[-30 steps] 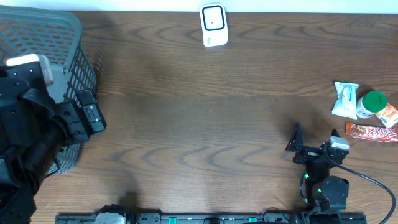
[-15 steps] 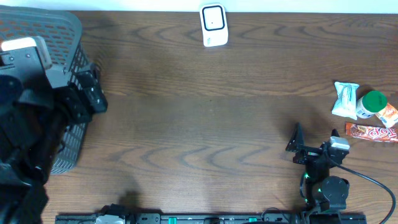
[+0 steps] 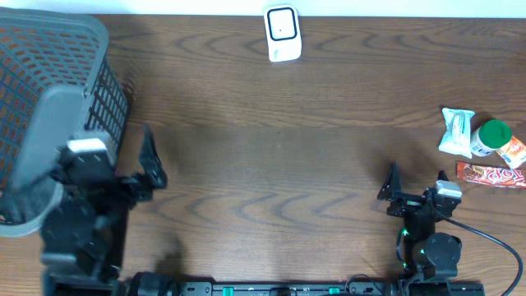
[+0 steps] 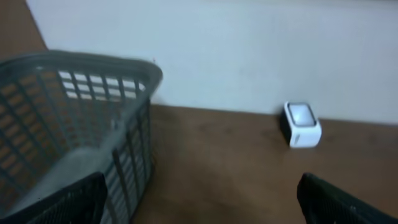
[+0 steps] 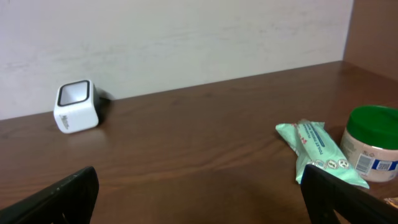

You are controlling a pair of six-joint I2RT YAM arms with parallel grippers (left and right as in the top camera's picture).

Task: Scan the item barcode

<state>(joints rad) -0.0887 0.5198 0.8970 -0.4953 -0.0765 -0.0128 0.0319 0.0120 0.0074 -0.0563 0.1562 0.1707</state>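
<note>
The white barcode scanner (image 3: 282,34) stands at the far edge of the table, also seen as the scanner (image 5: 76,106) and the scanner (image 4: 301,124) in the wrist views. Items lie at the right: a mint-green packet (image 3: 456,131) and a green-lidded jar (image 3: 493,137), again the packet (image 5: 320,149) and the jar (image 5: 373,143). My right gripper (image 3: 417,185) is open and empty, left of the items; the right gripper (image 5: 202,196) faces bare wood. My left gripper (image 3: 117,168) is open and empty beside the basket; in its own view the left gripper (image 4: 202,202) holds nothing.
A grey mesh basket (image 3: 49,90) fills the far left corner, and the basket (image 4: 74,124) looms close in the left wrist view. A red packet (image 3: 491,175) and an orange packet (image 3: 514,152) lie by the jar. A white wall backs the table.
My left arm has pulled back from over the basket toward the near edge, uncovering the basket. The right arm and the items have not moved.
</note>
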